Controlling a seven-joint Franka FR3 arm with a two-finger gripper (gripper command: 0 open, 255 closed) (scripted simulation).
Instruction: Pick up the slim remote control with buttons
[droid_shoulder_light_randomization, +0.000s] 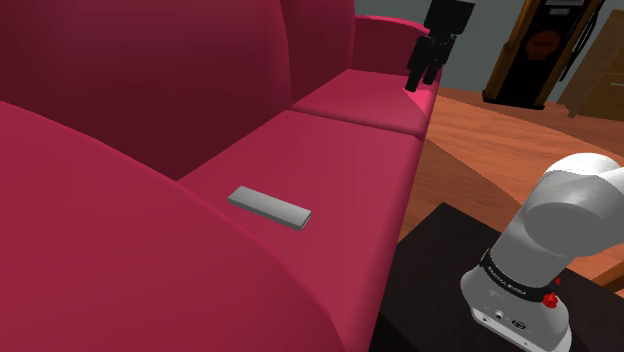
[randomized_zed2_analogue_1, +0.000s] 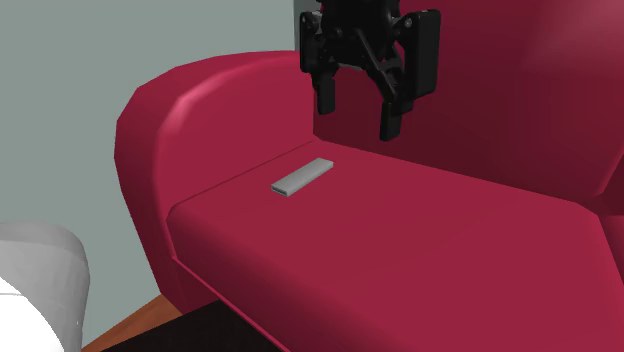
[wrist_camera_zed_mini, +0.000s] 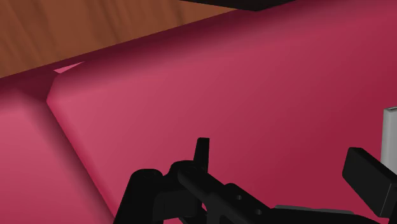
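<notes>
Remote (droid_shoulder_light_randomization: 268, 208) is lying flat and untouched on the sofa (droid_shoulder_light_randomization: 350, 165) seat at the centre of the shoulder view, so nothing of the pick is done: approach, closing and lifting are all waiting. Gripper (randomized_zed2_analogue_1: 358, 115) is hovering at top centre of the second exterior view, pointing down at the cushion, its fingers standing wide apart and holding nothing. The remote is lying below it and a little to the left, apart from both fingers.

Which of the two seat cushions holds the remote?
The nearer seat cushion in the shoulder view, beside the armrest: the grey remote lies flat on it. The other cushion lies beyond the seam.
</notes>
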